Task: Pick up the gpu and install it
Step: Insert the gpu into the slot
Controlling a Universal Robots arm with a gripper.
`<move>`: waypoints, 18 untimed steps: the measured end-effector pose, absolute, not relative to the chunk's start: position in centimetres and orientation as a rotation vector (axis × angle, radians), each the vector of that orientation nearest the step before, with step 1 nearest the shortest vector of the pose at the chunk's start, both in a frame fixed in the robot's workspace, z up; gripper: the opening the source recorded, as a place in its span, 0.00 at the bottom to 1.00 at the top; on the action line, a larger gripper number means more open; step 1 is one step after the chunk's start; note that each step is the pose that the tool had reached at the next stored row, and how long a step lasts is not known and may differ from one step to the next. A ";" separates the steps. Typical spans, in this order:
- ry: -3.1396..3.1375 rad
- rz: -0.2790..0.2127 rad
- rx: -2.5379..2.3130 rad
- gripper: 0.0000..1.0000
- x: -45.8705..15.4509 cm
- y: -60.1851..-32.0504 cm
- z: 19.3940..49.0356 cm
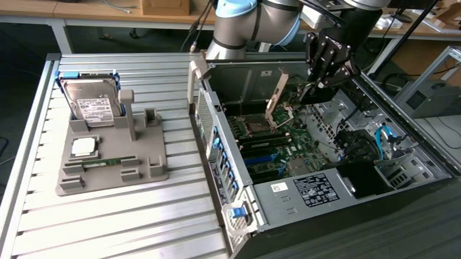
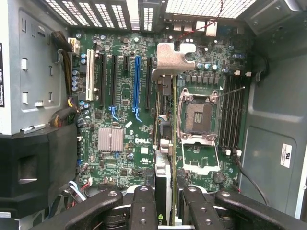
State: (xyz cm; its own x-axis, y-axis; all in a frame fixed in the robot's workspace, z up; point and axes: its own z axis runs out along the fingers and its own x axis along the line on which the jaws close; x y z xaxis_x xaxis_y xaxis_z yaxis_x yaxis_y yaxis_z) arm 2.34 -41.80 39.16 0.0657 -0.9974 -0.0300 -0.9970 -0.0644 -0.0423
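My gripper (image 1: 320, 86) hangs inside the open computer case (image 1: 216, 135), above the motherboard (image 2: 120, 110). It is shut on the gpu (image 2: 163, 179), which the wrist view shows edge-on between the two black fingers (image 2: 144, 201). The card runs away from the fingers to its silver end bracket (image 2: 172, 60), near the vented rear wall. It hovers between the blue expansion slot (image 2: 136, 86) and the open processor socket (image 2: 196, 115), clear of the board. In the exterior view a dark part of the gpu (image 1: 316, 98) shows just under the fingers.
On the slatted table to the exterior view's left, a grey fixture (image 1: 144, 172) holds a silver hard drive (image 1: 94, 105), a processor chip (image 1: 83, 145) and a green memory stick (image 1: 108, 161). Case walls, a black box (image 1: 367, 178) and blue cables (image 1: 381, 137) surround the gripper.
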 end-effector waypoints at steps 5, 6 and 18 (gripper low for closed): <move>2.113 -0.011 -2.255 0.27 2.3 -41.8 39.1; 2.113 -0.011 -2.255 0.27 2.3 -41.8 39.0; 2.113 -0.011 -2.255 0.27 2.2 -41.8 38.3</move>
